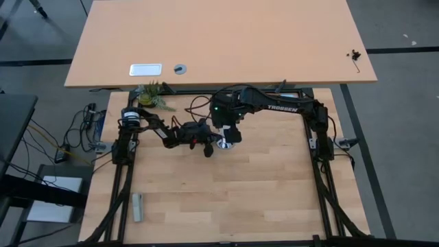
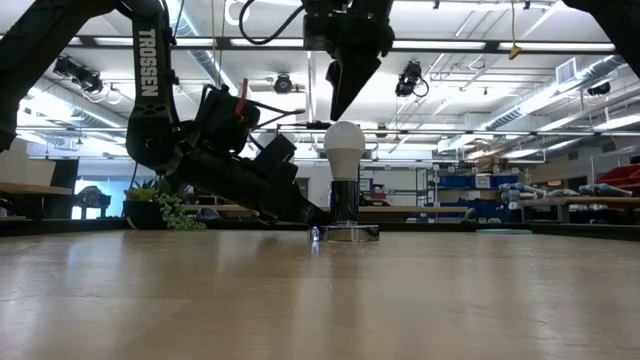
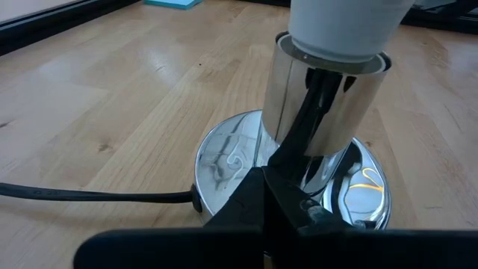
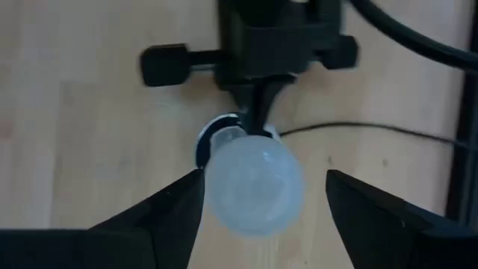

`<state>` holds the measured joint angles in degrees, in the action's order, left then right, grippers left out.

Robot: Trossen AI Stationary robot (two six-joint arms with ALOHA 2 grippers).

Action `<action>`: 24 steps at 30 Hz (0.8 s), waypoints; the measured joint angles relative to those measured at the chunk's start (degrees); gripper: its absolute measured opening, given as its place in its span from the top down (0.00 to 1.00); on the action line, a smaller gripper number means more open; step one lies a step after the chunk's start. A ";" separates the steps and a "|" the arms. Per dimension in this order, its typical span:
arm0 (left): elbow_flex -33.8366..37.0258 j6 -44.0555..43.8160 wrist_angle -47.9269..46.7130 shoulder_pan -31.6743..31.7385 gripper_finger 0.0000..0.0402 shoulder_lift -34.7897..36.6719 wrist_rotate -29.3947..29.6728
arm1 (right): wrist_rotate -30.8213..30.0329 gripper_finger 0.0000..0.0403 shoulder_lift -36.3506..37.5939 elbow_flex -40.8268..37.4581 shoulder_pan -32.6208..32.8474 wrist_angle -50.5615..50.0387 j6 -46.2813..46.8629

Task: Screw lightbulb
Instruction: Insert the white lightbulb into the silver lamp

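Two grippers | right gripper spread wide, clear of lightbulb | left gripper clenched against socket

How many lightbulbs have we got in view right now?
1. The lightbulb stands upright in the silver socket mid-table, directly below the open right end effector. The shut left end effector rests on the socket base. No others show.
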<state>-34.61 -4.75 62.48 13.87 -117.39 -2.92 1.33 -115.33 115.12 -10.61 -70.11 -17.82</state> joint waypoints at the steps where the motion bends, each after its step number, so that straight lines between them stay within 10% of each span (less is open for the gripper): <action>1: 0.00 0.02 0.00 0.00 1.00 0.00 -0.02 | 0.09 0.29 -0.20 -0.12 0.00 -0.01 -0.70; 17: 0.00 0.11 -0.04 0.00 1.00 0.00 -0.20 | 2.79 0.42 -2.56 -0.12 -1.53 -2.18 -1.31; 24: 0.00 0.09 -0.04 0.00 1.00 -0.02 -0.20 | 0.82 0.46 -2.54 -0.05 -1.41 -1.23 25.54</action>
<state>-34.61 -4.67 62.43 13.87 -117.40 -3.11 2.15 -117.86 115.07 -12.02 -71.34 7.72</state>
